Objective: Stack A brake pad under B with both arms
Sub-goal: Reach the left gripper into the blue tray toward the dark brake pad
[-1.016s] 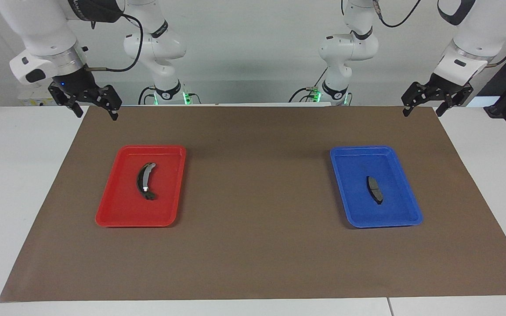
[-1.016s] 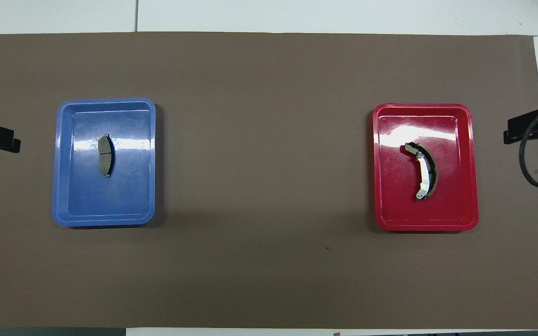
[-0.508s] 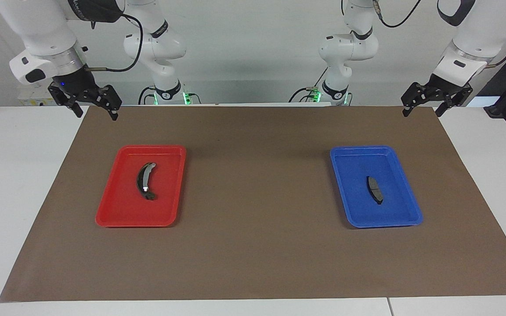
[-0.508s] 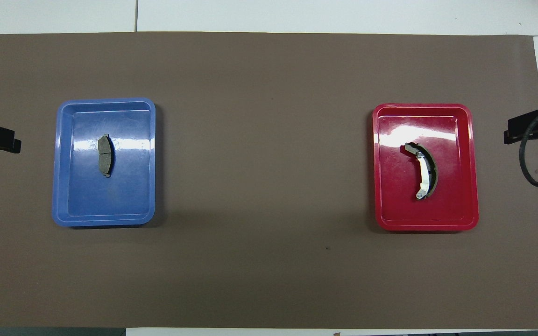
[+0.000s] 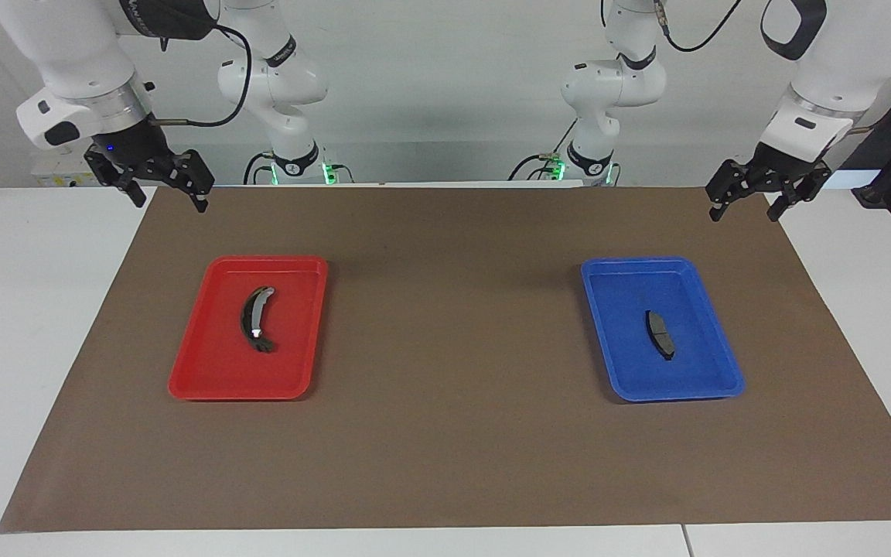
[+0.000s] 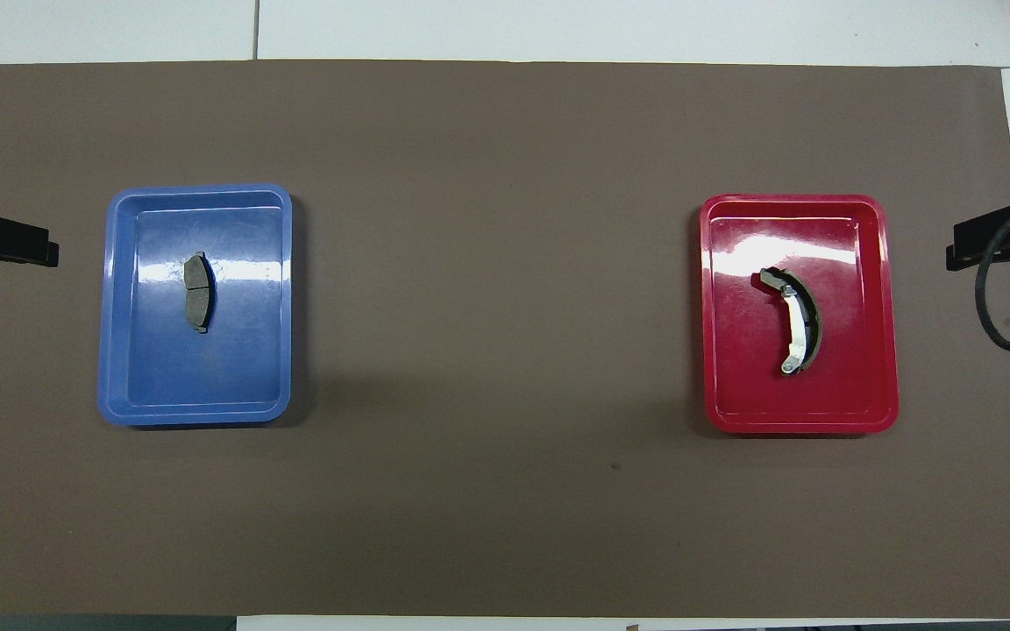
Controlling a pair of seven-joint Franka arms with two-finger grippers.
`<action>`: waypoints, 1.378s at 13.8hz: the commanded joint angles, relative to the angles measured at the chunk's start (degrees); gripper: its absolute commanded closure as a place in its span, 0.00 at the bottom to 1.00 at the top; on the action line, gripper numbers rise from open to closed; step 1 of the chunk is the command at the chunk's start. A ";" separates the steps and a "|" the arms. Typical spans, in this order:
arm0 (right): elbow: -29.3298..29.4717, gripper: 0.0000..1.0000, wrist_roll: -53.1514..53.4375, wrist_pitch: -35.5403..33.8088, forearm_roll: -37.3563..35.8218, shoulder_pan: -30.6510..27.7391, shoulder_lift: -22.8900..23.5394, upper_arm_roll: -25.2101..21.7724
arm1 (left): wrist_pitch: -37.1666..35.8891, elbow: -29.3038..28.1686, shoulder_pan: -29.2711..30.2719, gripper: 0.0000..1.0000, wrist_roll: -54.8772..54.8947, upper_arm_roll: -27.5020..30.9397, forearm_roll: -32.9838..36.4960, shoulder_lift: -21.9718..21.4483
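So we're right at the start here, nothing has been picked up yet and both pads sit in their own trays. The A brake pad (image 5: 660,334), the short dark grey one with the thin groove, lies flat in the blue tray (image 5: 608,340) toward the left arm's end of the bench, and B (image 5: 255,319), the long curved one with the shiny face, lies in the red tray (image 5: 206,363) toward the right arm's end, well apart from it with bare brown mat (image 5: 453,348) between them. We'd say the step in hand is the approach: each arm has to come down to the pad in its own tray. Since A goes underneath, we figure it has to be set down first and B laid on top of it, so the order of release matters more than the pickup. Both pads lie flat and thin, so the jaws will need to come in low. The left gripper (image 5: 746,203) hangs over the mat's edge near the robots, up from the blue tray, jaws wide open and empty. The right gripper (image 5: 168,192) hangs over the mat's corner at its own end, jaws also spread wide, holding nothing.
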 commanded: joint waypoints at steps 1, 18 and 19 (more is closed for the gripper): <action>-0.23 0.00 -1.01 -0.41 0.33 -0.48 -0.46 0.05 | 7.68 -9.69 -0.03 0.01 0.59 0.03 0.91 -2.73; -0.23 0.00 -1.10 -0.49 0.33 -0.57 -0.46 0.05 | 46.29 -27.38 0.33 0.04 -0.02 0.11 0.91 16.16; -0.23 0.00 -1.10 -0.58 0.33 -0.57 -0.46 0.05 | 46.38 -27.64 0.33 0.12 -0.37 0.11 0.91 16.43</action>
